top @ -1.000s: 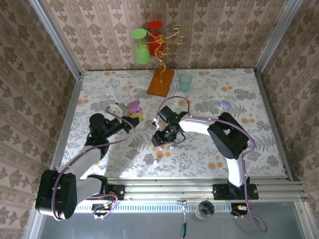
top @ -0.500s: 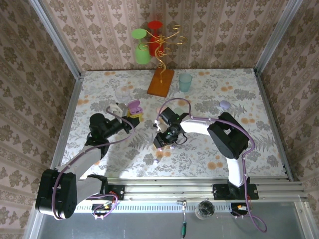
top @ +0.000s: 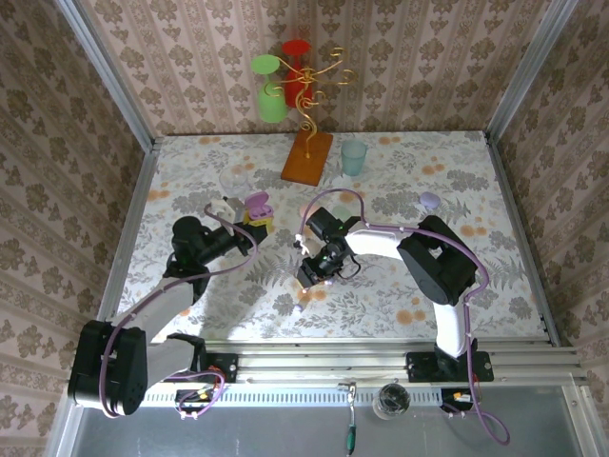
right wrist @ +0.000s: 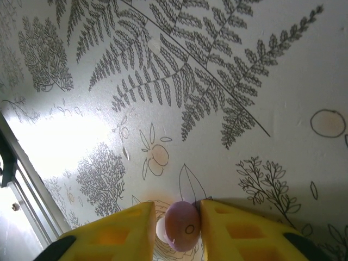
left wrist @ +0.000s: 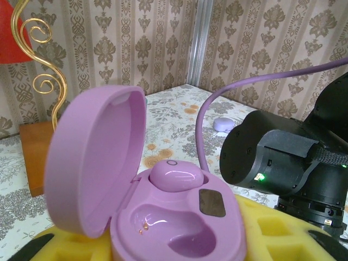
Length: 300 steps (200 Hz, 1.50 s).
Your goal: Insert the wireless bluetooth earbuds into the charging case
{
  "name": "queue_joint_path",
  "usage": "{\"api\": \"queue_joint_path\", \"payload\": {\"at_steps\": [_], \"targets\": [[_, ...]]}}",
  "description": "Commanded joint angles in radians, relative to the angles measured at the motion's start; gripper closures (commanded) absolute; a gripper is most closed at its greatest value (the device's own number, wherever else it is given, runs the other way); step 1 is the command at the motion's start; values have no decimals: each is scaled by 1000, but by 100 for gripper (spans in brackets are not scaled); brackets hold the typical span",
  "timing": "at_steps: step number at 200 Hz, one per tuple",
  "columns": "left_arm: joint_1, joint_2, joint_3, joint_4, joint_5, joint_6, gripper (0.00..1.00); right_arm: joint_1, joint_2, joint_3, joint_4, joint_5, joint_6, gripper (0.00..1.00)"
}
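Pinch of tiny glossy purple plastic earbud (right wrist: 182, 224) between closed right gripper (right wrist: 176, 217) jaws, open lilac pebble-shaped case (left wrist: 100, 157) clamped between left gripper (left wrist: 174, 242) jaws.

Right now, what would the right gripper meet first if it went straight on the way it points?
The purple earbud between the right gripper's fingers, then probably the tablecloth just beyond it.

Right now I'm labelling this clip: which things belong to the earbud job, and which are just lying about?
Job: open purple case in the left gripper, earbud seated in it, loose purple earbud in the right gripper.
Lying about: gold wire stand, teal cup, clear glass.
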Motion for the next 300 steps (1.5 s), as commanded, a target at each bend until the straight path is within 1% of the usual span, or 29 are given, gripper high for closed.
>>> {"api": "queue_joint_path", "payload": {"at_steps": [1, 20, 51, 62, 65, 79, 106, 119, 143, 146, 150, 184, 207, 251, 283, 300], "targets": [[-10, 3, 24, 23, 20, 4, 67, 10, 5, -10, -59, 31, -8, 75], [-12, 4, 22, 22, 10, 15, 68, 10, -7, -8, -56, 66, 11, 79], [-43, 5, 2, 31, -48, 113, 69, 6, -68, -14, -36, 120, 50, 79], [-65, 8, -10, 47, -71, 157, 69, 0, -106, -22, -28, 152, 74, 80], [-72, 10, -11, 48, -104, 165, 69, -2, -117, -26, -26, 163, 80, 81], [-99, 20, -17, 50, -154, 216, 69, -14, -181, -44, -10, 209, 106, 81], [-151, 41, -24, 58, -226, 302, 68, -45, -303, -63, -20, 248, 142, 81], [-171, 53, -27, 64, -231, 342, 68, -58, -354, -59, -39, 269, 155, 81], [-174, 94, -34, 111, -173, 385, 67, -78, -430, -36, -71, 285, 174, 80], [-174, 98, -34, 116, -168, 388, 67, -80, -437, -31, -71, 283, 175, 80], [-204, 104, -34, 119, -163, 400, 67, -83, -449, -27, -73, 279, 177, 80], [-253, 139, -6, 79, -165, 480, 68, -96, -483, 16, -58, 224, 195, 80], [-275, 159, 16, 51, -174, 494, 68, -94, -479, 35, -27, 189, 216, 80], [-306, 206, 44, 40, -191, 494, 68, -71, -452, 79, -7, 196, 218, 80], [-307, 238, 40, 114, -192, 426, 68, -62, -432, 93, 3, 197, 226, 80], [-301, 244, 41, 120, -193, 386, 68, -63, -447, 85, 7, 206, 227, 80]]}}
